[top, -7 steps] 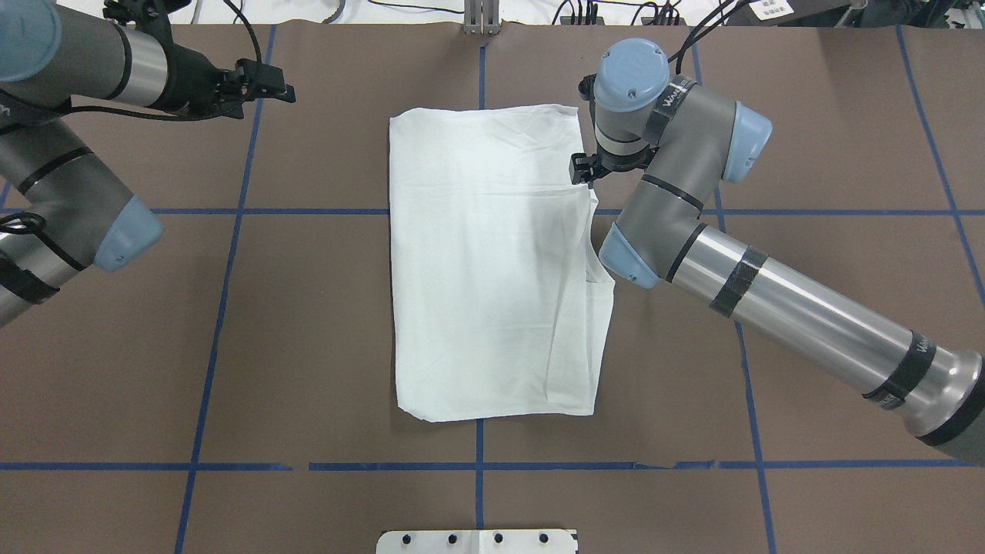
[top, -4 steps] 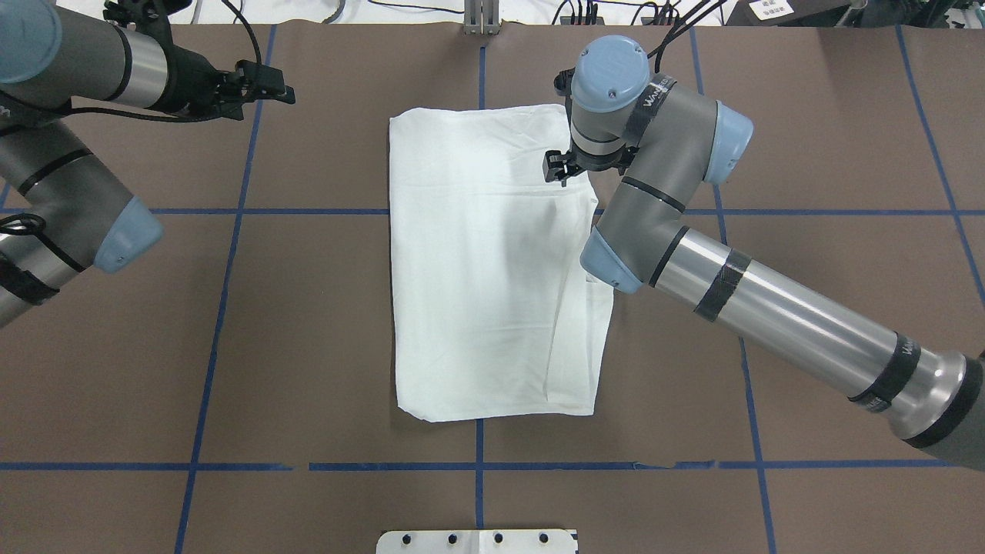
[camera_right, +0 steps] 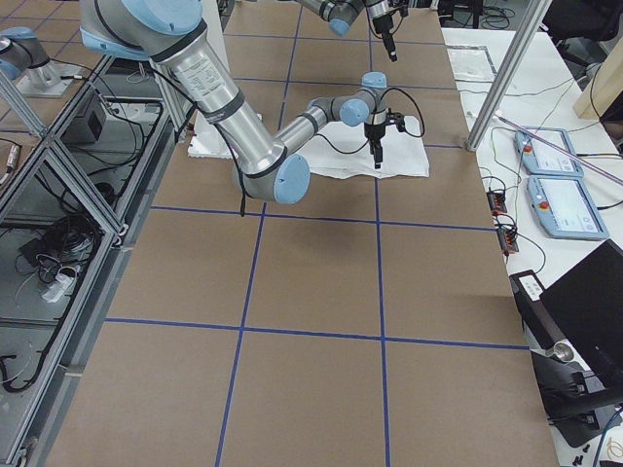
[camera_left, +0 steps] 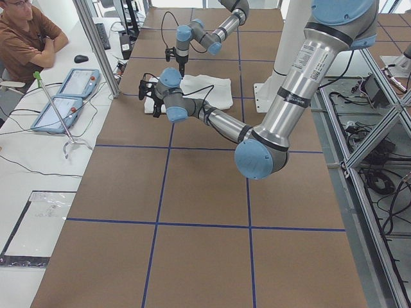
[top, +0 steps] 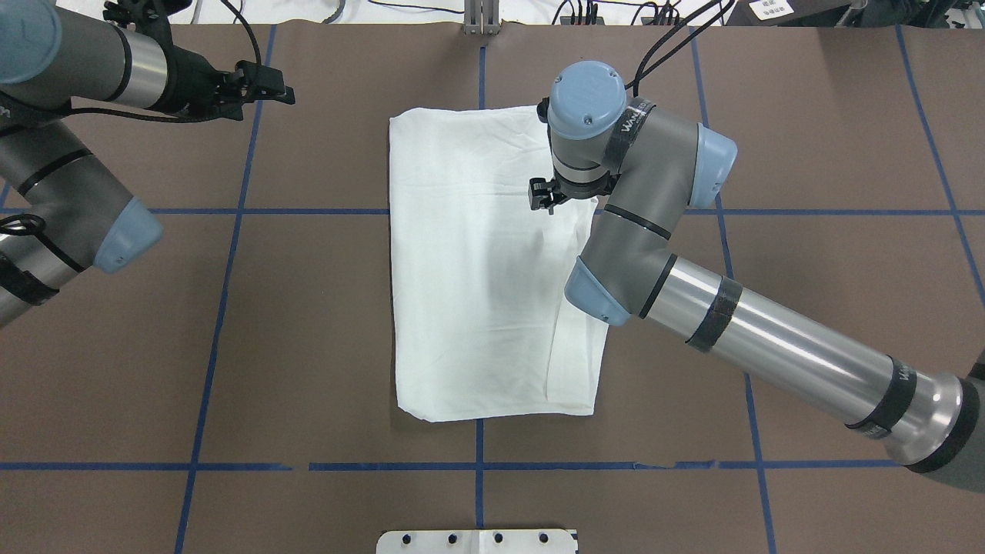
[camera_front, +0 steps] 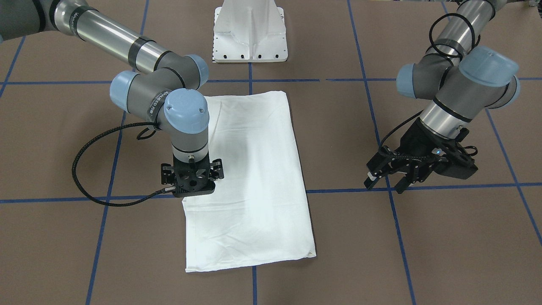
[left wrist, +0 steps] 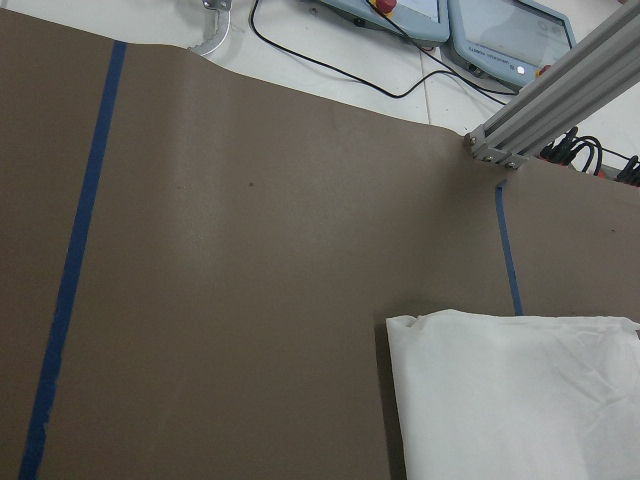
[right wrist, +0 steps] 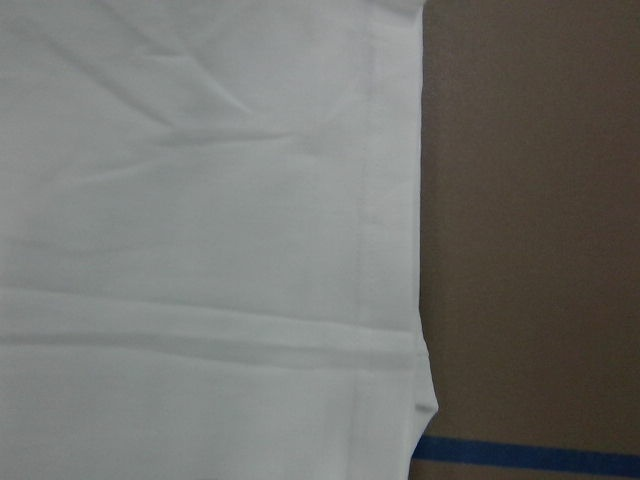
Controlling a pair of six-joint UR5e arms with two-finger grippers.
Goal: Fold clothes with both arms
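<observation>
The clothes are one white shirt (top: 477,269), folded into a tall rectangle and lying flat mid-table; it also shows as the shirt (camera_front: 254,178). My right gripper (camera_front: 192,190) points straight down, low over the shirt's far right part, just inside its edge. It is open. From overhead only a bit of the right gripper (top: 542,198) shows beside the wrist. The right wrist view is filled by a flat hemmed edge of the shirt (right wrist: 200,200). My left gripper (camera_front: 385,182) hovers open and holds nothing, well off the shirt's left side.
Blue tape lines (top: 223,269) grid the brown table. The white pedestal base (camera_front: 250,34) stands at the robot's side. A person (camera_left: 26,38) sits at a side desk with pendants (camera_left: 64,96). An aluminium post (camera_left: 96,45) rises by the table's far edge.
The right arm has swung left and slightly toward the robot, carrying its gripper from the shirt's right edge inward over the cloth. The shirt and the left arm have not moved.
</observation>
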